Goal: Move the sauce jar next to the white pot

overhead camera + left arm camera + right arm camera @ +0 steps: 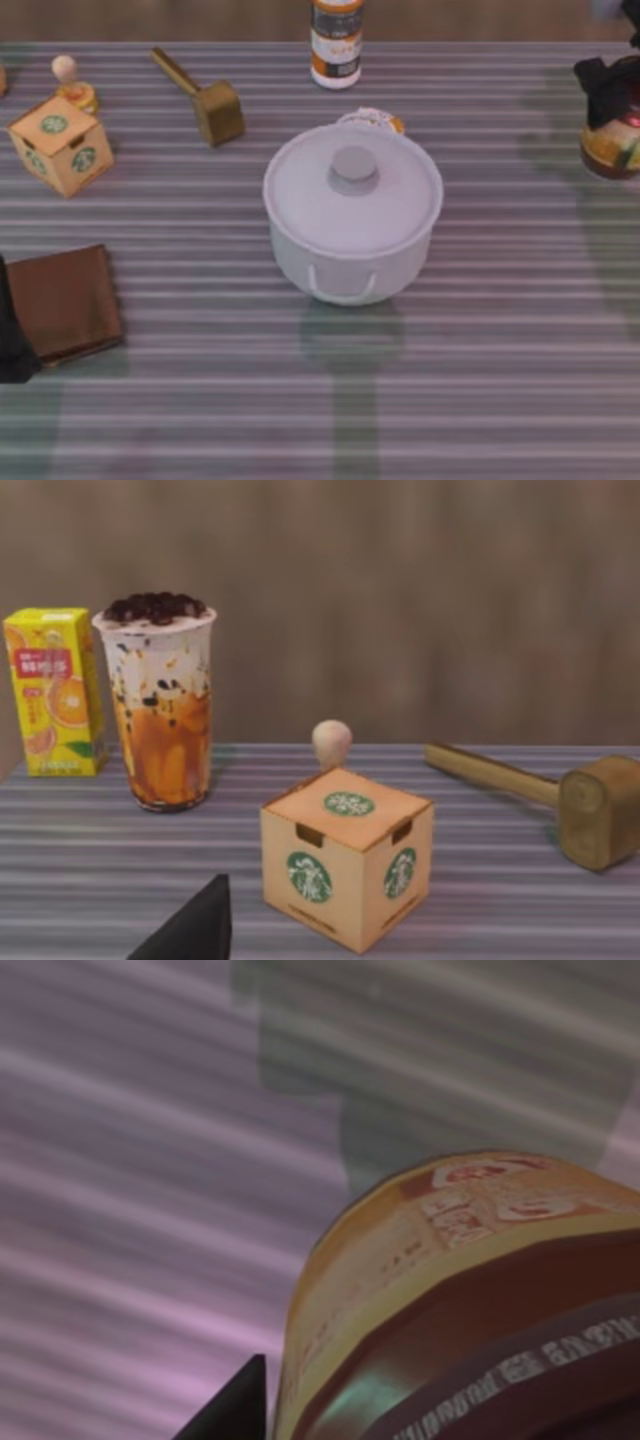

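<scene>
The sauce jar [610, 145], squat with a yellow-orange label and dark maroon lid, hangs above the table at the far right edge, its shadow on the stripes below. My right gripper [606, 92] is shut on it from above. In the right wrist view the sauce jar [430, 1290] fills the lower right of the frame, with one dark finger [232, 1405] beside its label. The white pot [352, 210], lidded with a grey knob and a loop handle facing the near edge, stands mid-table, well left of the jar. My left gripper [10, 340] rests parked at the left edge, one finger [195, 930] showing.
An orange-and-white bottle [336, 40] stands behind the pot, and a small orange-white item [375, 120] peeks out at the pot's far rim. A wooden mallet [210, 100], a logo box [60, 145] and a brown pad [65, 300] lie on the left.
</scene>
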Controlling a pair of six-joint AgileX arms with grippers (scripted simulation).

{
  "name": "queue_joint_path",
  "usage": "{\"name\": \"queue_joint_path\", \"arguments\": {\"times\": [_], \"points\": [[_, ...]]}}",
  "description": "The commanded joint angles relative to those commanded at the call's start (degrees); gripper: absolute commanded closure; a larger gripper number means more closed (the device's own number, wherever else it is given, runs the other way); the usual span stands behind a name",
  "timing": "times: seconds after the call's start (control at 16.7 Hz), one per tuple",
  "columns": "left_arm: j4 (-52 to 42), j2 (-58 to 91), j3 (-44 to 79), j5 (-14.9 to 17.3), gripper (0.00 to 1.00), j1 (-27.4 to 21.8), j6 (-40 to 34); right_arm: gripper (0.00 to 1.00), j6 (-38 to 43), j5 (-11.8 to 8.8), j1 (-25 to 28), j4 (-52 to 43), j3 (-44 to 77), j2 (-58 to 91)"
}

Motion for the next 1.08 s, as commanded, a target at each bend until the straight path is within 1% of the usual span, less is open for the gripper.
{"name": "queue_joint_path", "arguments": {"times": [0.18,0.3,0.72,0.9,1.08], "points": [[0.00,0.00,0.00,0.00,0.00,0.00,0.00,1.00,0.03,-0.04,0.34,-0.96,-9.00,-10.19],[0.00,0.00,0.00,0.00,0.00,0.00,0.00,1.00,0.02,-0.06,0.53,-1.50,-12.79,-14.13],[0.00,0.00,0.00,0.00,0.00,0.00,0.00,1.00,0.93,0.08,0.81,-1.33,-14.38,-15.51],[0.00,0.00,0.00,0.00,0.00,0.00,0.00,1.00,6.57,1.25,3.65,0.65,-16.56,-15.70],[0.00,0.00,0.00,0.00,0.00,0.00,0.00,1.00,16.35,3.12,7.92,3.78,-20.14,-16.11]]}}
